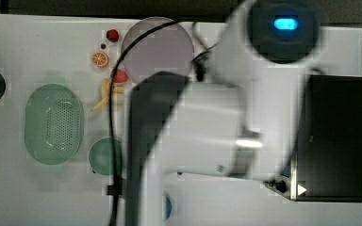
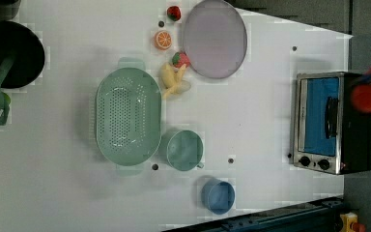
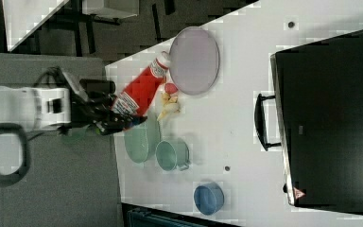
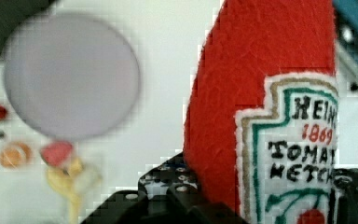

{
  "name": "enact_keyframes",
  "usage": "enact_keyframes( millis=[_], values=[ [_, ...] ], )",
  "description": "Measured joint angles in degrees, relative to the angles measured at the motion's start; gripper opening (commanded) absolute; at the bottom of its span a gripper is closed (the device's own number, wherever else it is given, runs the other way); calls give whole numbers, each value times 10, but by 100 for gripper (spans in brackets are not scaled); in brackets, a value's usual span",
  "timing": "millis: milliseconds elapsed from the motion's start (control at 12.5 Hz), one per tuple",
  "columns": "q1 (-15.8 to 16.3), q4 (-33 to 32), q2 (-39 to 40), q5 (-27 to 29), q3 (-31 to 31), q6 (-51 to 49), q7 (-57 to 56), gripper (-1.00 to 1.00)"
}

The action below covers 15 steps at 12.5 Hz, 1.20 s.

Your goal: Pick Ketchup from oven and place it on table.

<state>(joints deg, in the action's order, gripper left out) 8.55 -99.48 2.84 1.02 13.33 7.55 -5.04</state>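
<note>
Above the table (image 3: 246, 123), the claw (image 3: 116, 117) pinches the ketchup (image 3: 139, 92) (cap toward the plate (image 3: 194, 60)).

A robot lab: a white table (image 2: 270, 72) with bolt holes carries toy food, a colander (image 2: 128, 115) and a small oven (image 2: 326, 123).

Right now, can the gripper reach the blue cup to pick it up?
Probably not yet: the gripper is shut on the ketchup, held in the air, so its jaws are occupied. The blue cup stands apart on the table, nothing around it.
</note>
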Motion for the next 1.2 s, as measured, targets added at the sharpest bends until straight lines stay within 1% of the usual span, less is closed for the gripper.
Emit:
enact_keyframes(
  millis=[160,240,400,640,960,1040,1200],
  values=[
    [8,-50,18,-21,-31,23,0,27],
    [14,-75,29,-24,-35,52,1,27],
    [11,-152,34,-17,-49,135,8,27],
    [18,-250,46,-26,-45,228,14,27],
    [7,-306,86,-14,-33,309,13,27],
    [1,-314,92,-15,-32,323,13,33],
    [0,-310,119,-14,-30,348,14,74]
  ],
)
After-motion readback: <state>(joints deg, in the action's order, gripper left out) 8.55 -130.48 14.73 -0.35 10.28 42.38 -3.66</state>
